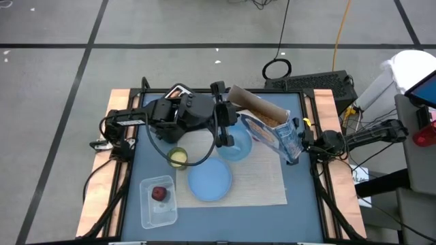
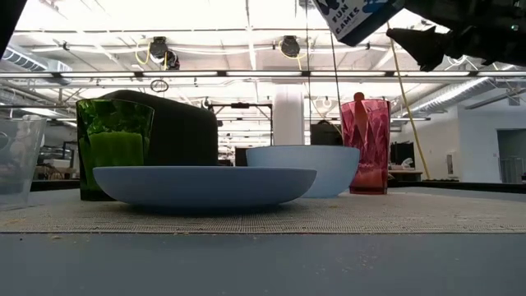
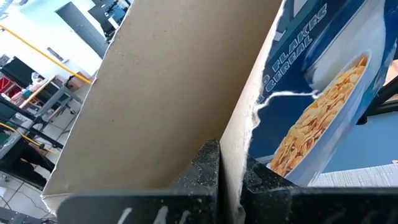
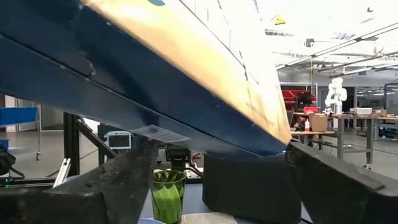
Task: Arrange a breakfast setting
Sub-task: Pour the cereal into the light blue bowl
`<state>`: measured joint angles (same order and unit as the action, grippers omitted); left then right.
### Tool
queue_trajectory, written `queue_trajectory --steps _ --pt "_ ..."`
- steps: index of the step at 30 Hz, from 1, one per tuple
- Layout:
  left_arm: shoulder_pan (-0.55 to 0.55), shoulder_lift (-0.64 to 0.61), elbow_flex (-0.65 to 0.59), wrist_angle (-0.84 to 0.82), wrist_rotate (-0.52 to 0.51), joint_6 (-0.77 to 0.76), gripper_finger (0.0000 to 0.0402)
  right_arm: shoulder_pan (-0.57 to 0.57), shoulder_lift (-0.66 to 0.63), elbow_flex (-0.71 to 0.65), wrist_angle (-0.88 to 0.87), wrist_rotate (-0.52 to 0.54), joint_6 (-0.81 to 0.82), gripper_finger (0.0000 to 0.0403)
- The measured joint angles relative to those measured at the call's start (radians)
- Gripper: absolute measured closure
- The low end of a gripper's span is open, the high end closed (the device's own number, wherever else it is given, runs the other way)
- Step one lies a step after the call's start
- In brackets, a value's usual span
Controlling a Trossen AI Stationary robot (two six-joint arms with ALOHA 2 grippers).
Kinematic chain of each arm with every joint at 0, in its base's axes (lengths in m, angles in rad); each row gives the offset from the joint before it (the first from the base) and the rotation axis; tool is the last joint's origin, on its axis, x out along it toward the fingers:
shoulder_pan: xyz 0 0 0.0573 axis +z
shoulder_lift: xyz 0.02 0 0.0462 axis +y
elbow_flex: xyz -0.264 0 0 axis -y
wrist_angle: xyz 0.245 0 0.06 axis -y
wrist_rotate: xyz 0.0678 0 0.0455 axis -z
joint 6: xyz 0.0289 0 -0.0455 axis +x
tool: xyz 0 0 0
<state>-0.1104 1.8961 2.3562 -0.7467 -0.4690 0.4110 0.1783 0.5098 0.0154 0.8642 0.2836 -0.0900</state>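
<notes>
Here, blue cardboard cereal box [image 1: 269, 126] hung tilted at centre-right of high view, above blue round bowl [image 1: 235, 144], long axis running upper-left to lower-right. Left gripper [image 3: 227, 171] clenched on its torn flap, upper-left end. Right gripper [image 1: 304, 143] at lower-right end, fingers spread astride box.

Bright ceiling strip lights [image 2: 246, 16] glare and wash out the low view's top. The table [image 1: 300, 211] is evenly lit from above, with soft shadows. The cereal box [image 4: 186, 68] is sharp up close in the left wrist view.

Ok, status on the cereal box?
Left gripper shut on cereal box flap. Right gripper open around its other end. Box tilted above bowl.
</notes>
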Motion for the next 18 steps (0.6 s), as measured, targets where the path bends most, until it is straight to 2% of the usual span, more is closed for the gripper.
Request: queue_trajectory --steps 5,12,18 --pt "0.000 0.000 0.000 0.000 0.000 0.000 0.0399 0.000 0.000 0.000 0.000 0.000 0.001 0.0007" --pt "0.000 0.000 0.000 0.000 0.000 -0.011 0.0399 0.000 0.000 0.000 -0.001 0.004 0.132 0.0013" --pt "0.000 0.000 0.000 0.000 -0.001 -0.025 0.0399 0.000 0.000 0.000 -0.002 0.003 0.150 0.0013"
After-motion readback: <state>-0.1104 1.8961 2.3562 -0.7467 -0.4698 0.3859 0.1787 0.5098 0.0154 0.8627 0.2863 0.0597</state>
